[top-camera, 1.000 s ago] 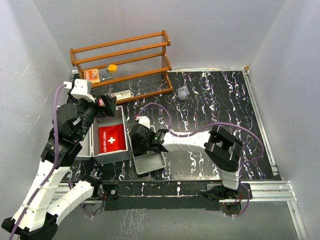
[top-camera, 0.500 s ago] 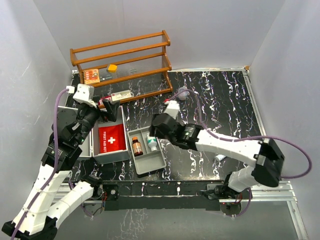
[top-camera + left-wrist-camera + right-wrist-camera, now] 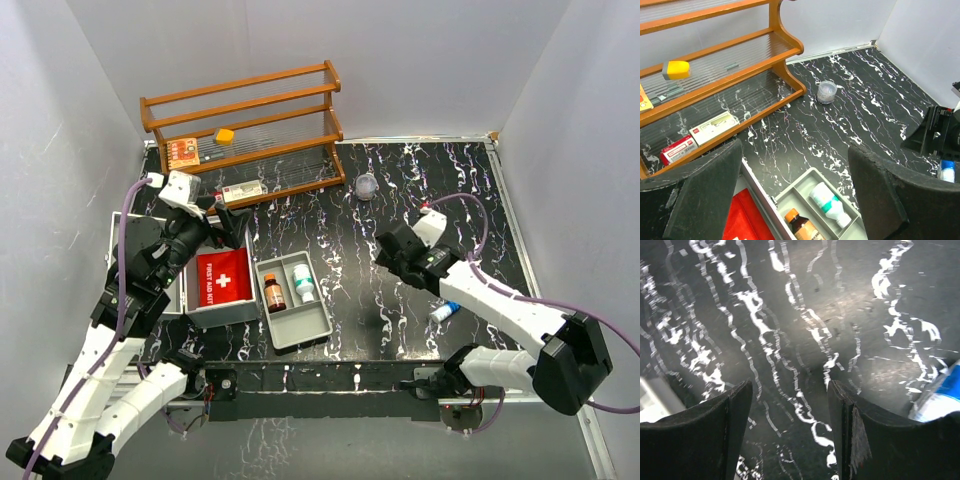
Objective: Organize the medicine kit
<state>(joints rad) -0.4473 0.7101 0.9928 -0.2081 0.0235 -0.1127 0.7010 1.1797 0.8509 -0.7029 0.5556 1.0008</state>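
Note:
The medicine kit [image 3: 226, 314] lies open at the left with a red first-aid pouch [image 3: 221, 277] inside. Its grey tray [image 3: 313, 325] rests on the table beside it and holds a brown bottle [image 3: 273, 292] and a white bottle [image 3: 303, 290]. My left gripper [image 3: 222, 218] hovers open over the case's far end, and in its wrist view the tray [image 3: 812, 175] and the bottles show between its fingers [image 3: 705, 200]. My right gripper [image 3: 388, 262] is open and empty above bare table, right of the tray. A blue-and-white tube [image 3: 445, 311] lies just right of it [image 3: 939, 392].
A wooden rack [image 3: 245, 125] stands at the back left with a yellow item [image 3: 225, 135], an orange box [image 3: 182, 152] and a white box [image 3: 243, 192]. A small clear jar [image 3: 366, 186] sits on the black marbled table right of the rack. White walls enclose the table.
My right arm has swung away from the tray to the right, leaving both bottles in it, and its jaws have widened. My left gripper has shifted slightly to the right and away from the rack.

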